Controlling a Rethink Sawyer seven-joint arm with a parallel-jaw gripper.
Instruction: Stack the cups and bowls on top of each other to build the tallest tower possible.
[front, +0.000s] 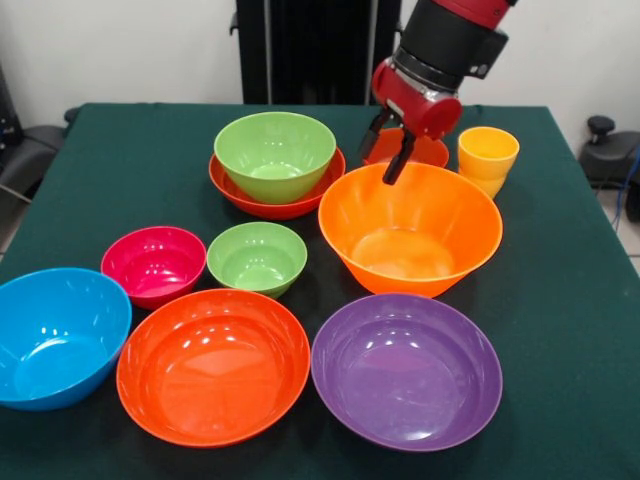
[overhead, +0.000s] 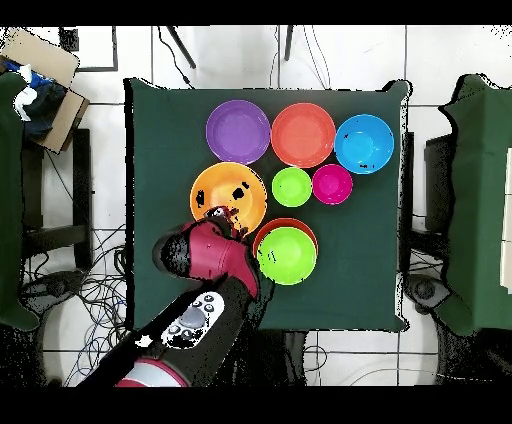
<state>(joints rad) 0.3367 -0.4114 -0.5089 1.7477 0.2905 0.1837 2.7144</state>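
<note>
While the end effector (front: 390, 150) hangs spread astride the large orange bowl's (front: 411, 232) far rim, the lime-on-red tower (front: 274, 155) lies beside it.

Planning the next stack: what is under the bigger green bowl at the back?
The bigger green bowl sits inside a wide red-orange bowl; only that bowl's rim shows around it. Its inside is covered, so anything else in it cannot be seen.

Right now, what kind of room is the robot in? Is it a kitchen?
Probably not a kitchen; more likely a robot lab. The table wears a green cloth, loose cables sprawl over the tiled floor beside it, and the plastic bowls, like the purple one, are empty, set out for practice.
</note>
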